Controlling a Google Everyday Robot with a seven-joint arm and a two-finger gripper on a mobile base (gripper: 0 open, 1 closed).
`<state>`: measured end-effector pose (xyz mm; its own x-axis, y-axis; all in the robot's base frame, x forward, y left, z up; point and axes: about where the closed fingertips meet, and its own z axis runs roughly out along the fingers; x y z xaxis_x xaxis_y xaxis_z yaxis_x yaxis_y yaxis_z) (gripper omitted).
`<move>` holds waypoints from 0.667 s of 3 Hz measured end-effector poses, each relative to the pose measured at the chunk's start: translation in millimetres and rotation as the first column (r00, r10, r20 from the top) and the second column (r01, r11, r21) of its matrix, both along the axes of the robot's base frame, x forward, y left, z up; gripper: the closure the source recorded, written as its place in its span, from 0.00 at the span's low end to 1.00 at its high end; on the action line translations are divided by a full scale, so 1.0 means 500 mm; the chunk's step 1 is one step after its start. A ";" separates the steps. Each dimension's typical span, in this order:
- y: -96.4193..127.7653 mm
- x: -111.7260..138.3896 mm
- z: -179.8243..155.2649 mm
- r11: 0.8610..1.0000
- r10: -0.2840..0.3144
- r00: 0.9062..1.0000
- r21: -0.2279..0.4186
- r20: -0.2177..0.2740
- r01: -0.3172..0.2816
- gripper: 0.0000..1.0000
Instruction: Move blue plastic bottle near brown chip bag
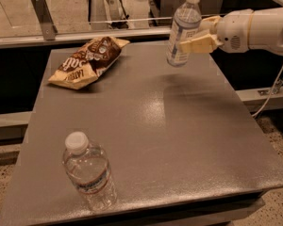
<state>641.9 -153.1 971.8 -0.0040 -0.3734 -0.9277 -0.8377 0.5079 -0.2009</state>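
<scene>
The blue plastic bottle (183,28), slim with a white cap and a white-blue label, hangs tilted in the air above the table's far right part. My gripper (198,37) comes in from the right and is shut on the bottle's middle, with tan fingers (199,44) against its side. The brown chip bag (88,61) lies flat at the table's far left, well to the left of the bottle.
A squat clear bottle (88,172) with a red-blue label band stands near the front left of the grey table (179,140). A metal rail (85,34) runs behind the table. A white cable (273,91) hangs at the right.
</scene>
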 end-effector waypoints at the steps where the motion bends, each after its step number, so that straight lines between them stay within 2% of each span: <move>1: 0.074 0.026 -0.016 0.999 0.037 0.999 -0.001 -0.009 -0.037 1.00; 2: 0.158 0.054 -0.028 0.995 0.096 0.995 -0.010 -0.018 -0.097 1.00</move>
